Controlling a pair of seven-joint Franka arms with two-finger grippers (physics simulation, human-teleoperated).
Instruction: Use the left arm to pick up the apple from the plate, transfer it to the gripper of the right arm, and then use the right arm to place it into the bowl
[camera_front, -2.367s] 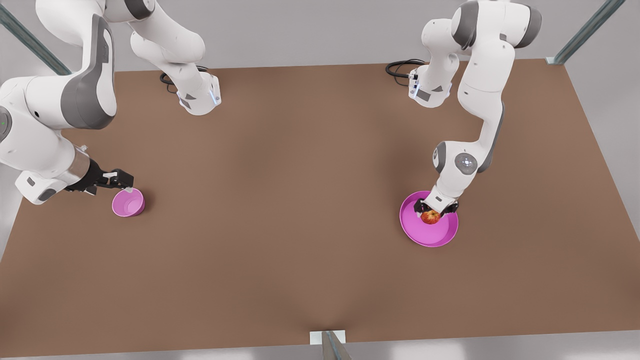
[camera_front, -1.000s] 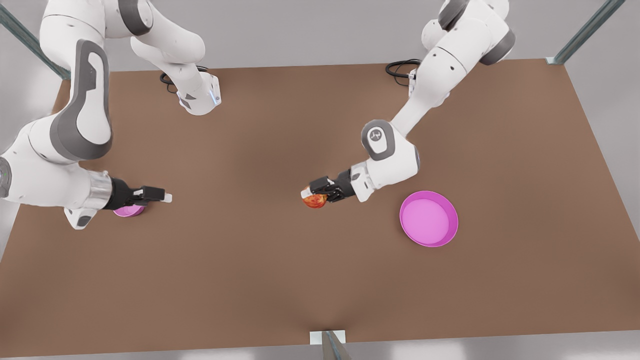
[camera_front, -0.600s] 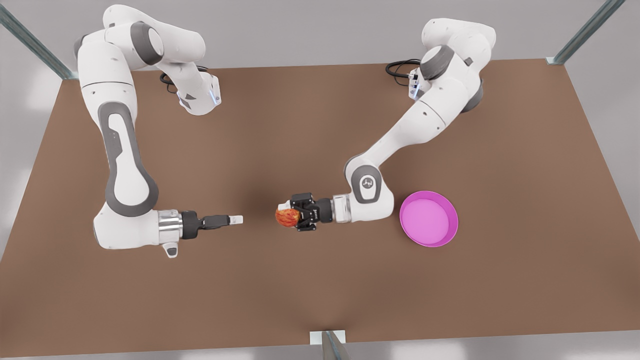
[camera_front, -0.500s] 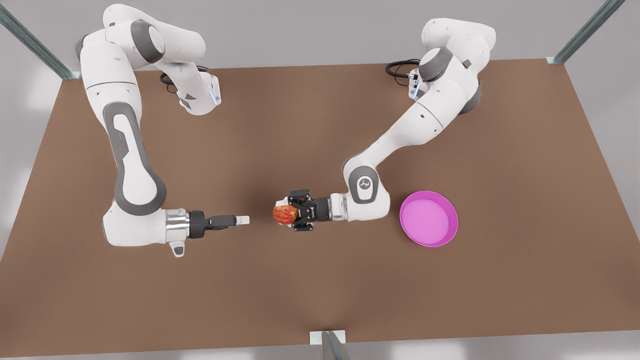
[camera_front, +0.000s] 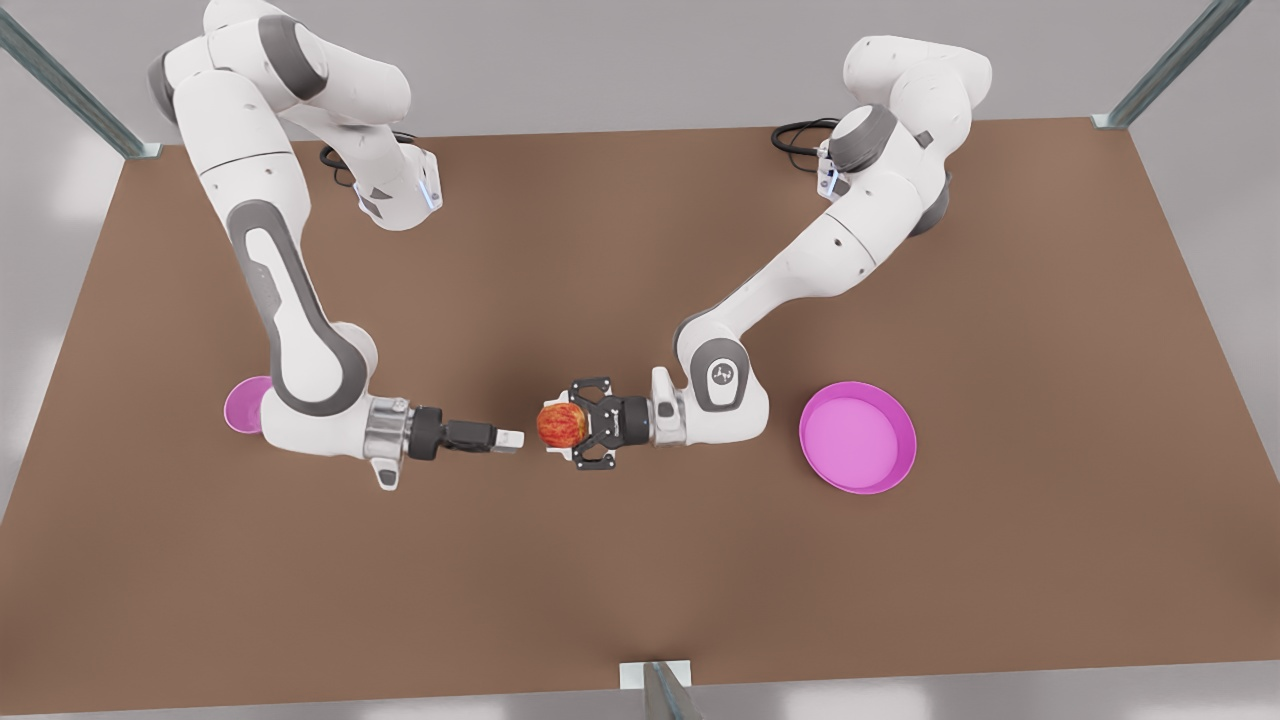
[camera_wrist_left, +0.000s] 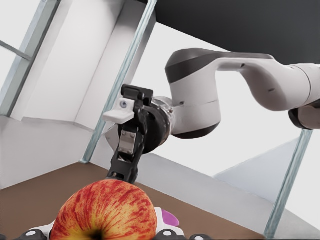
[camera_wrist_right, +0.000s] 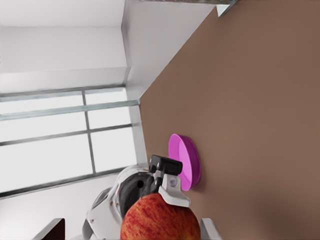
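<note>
Plate (camera_front: 858, 437) bare; left tool (camera_front: 563, 425) grips apple (camera_front: 561, 424); right tool (camera_front: 508, 438) state unclear.

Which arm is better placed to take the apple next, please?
The right arm: the right gripper points at the apple, just short of it, and the bowl stands upright. The left gripper holds the apple.

The front view looks steeply down on the brown table (camera_front: 640, 560) from above its near edge, taking in both arms. Each of the 2 wrist views looks along its gripper at the apple (camera_wrist_left: 104, 212) close up. All 3 views share the apple.
</note>
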